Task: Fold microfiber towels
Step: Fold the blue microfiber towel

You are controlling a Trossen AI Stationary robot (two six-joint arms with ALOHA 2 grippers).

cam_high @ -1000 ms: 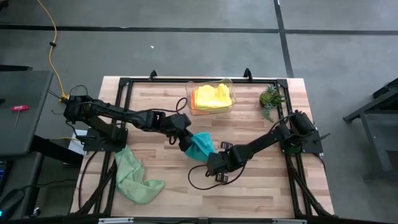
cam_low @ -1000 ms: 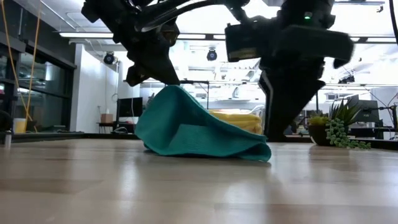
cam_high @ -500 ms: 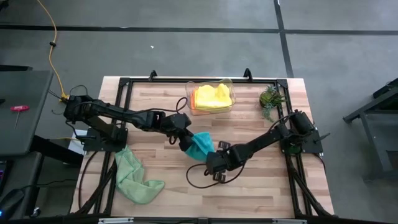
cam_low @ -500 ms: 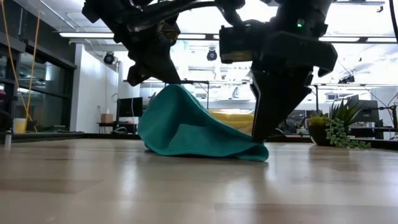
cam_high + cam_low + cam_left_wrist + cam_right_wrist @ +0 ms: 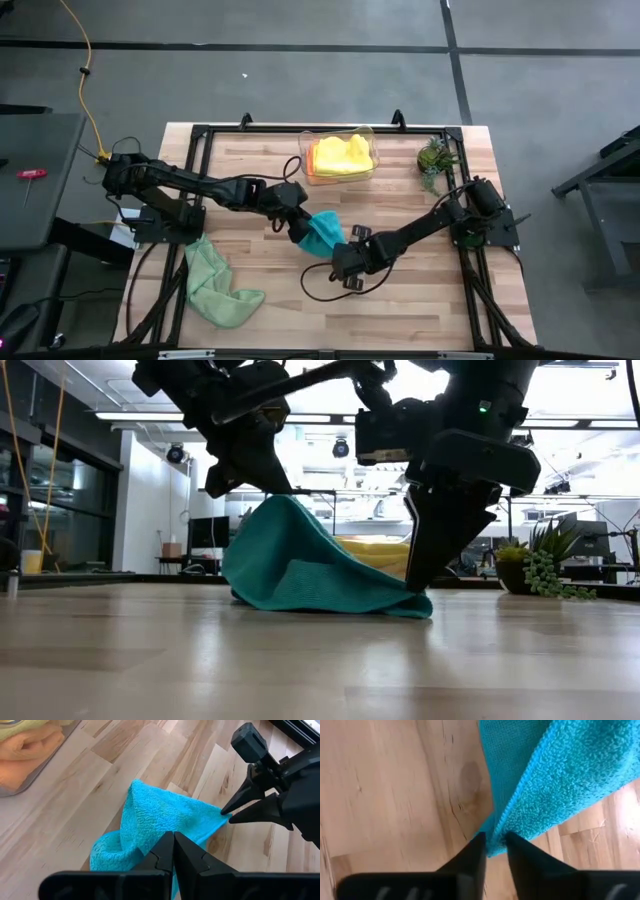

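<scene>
Reaching in from the table's left, left gripper (image 5: 262, 482) clamped on the raised fold of the teal-blue towel (image 5: 324, 234) at mid-table, right gripper (image 5: 493, 851) angled down, fingers slightly parted around its low corner.

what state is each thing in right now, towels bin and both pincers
teal towel: bunched on the table, one part lifted, a corner stretched out low
left pincer: shut on the teal towel's raised fold
right pincer: fingers either side of the towel's low corner, a narrow gap between them
light green towel: crumpled near the table's front left edge
clear bin: open-topped, holding yellow towels and an orange towel
</scene>
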